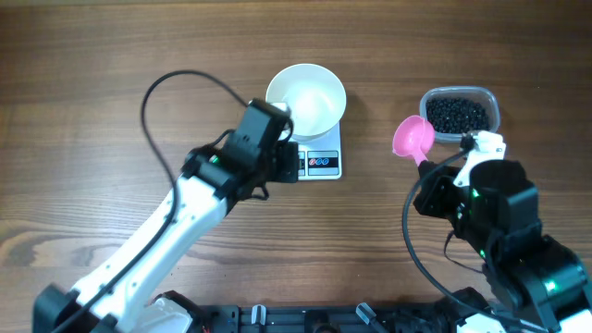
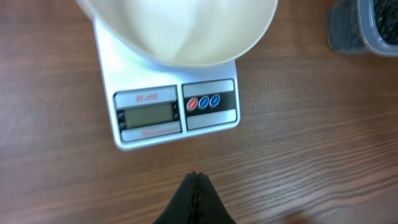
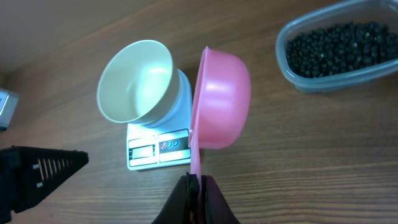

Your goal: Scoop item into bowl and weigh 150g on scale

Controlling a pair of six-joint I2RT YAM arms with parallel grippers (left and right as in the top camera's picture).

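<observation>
One bowl [image 1: 306, 99] on one scale [image 1: 323, 161], one tub [image 1: 460, 90] beads [image 1: 456, 115]; left fingers [image 2: 186, 202] closed, right fingers [image 3: 180, 202] gripping one scoop [image 3: 221, 99].

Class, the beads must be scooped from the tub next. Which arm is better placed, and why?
Right. The right gripper holds the pink scoop by its handle, beside the tub of black beads. The left gripper is shut and empty at the scale, farther away.

The left arm [image 1: 176, 222] is showing white shells over black joints, the right arm [image 1: 509, 217] black housings with green lights, and a black cable [image 1: 153, 92] is looping behind each wrist.
</observation>
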